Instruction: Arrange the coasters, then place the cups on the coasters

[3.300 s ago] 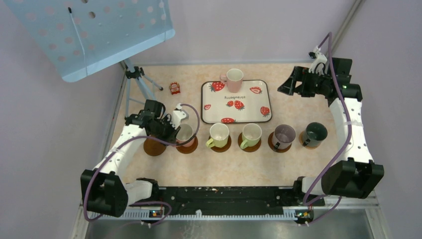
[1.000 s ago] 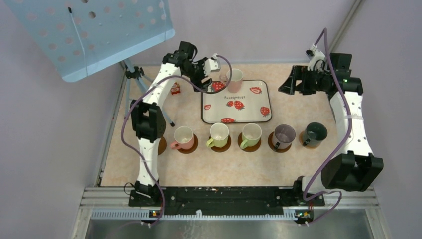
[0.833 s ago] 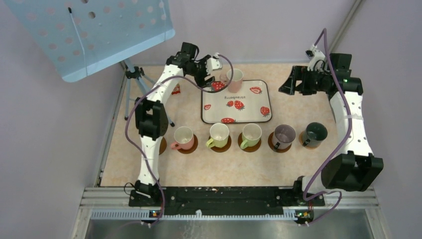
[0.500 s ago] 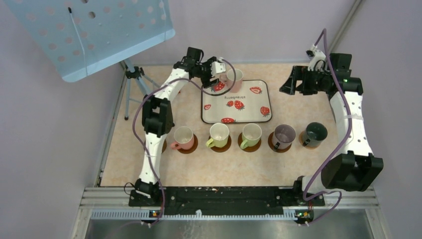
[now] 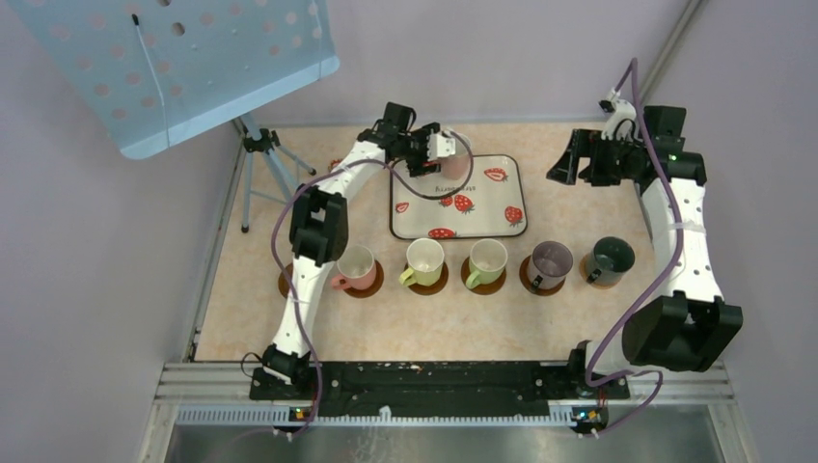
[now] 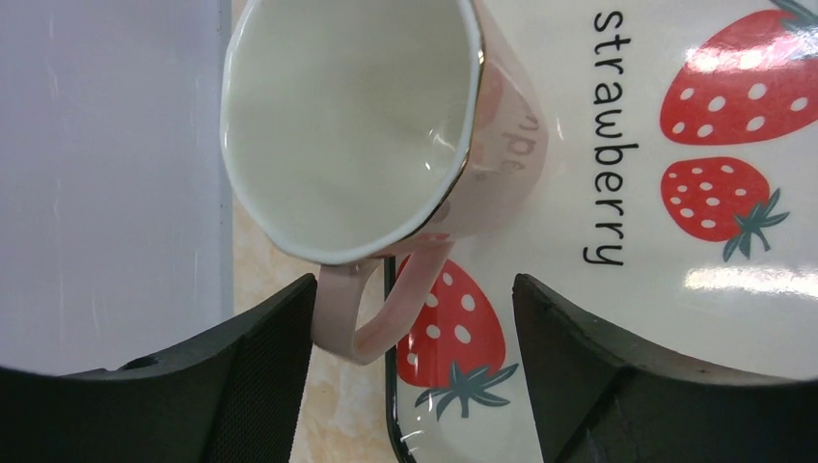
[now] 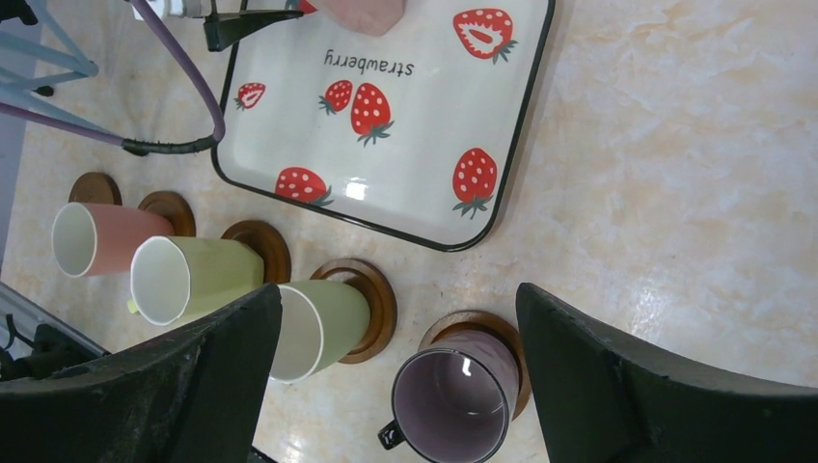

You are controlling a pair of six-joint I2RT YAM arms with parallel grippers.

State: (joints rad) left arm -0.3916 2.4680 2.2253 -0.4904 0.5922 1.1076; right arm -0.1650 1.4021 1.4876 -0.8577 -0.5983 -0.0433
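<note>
Your left claw (image 6: pixel 413 289) is spread wide, jaws on either side of the handle of the pink cup (image 6: pixel 357 125). The left finger (image 6: pixel 260 357) is right beside the handle's outer curve, touching or just clear, I can't tell which. Nothing is gripped yet. That wide spread looks deliberate, giving room to straddle the handle before you close on it. The cup stands upright at the far edge of the strawberry tray (image 6: pixel 675 289), its handle reaching past the black rim towards your claw, so the handle is the natural thing to grab. Move out to the worktop (image 5: pixel 386 328) and you see where this cup belongs: at the left end of the near row there's one empty coaster (image 7: pixel 95 186), on your left arm's side. That's likely why this arm has the job. Along the rest of the row, another pink cup (image 5: pixel 357 262), two light green cups (image 5: pixel 424 258), a purple-grey cup (image 5: pixel 550 260) and a dark cup (image 5: pixel 611 258) each sit on one of the coasters (image 7: pixel 381 299). So I'd call the task nearly done. Your right claw (image 7: pixel 397 294) is also wide and holds nothing. It hangs high over the far right, well away from the tray, which keeps it clear of the left arm's reach.
</note>
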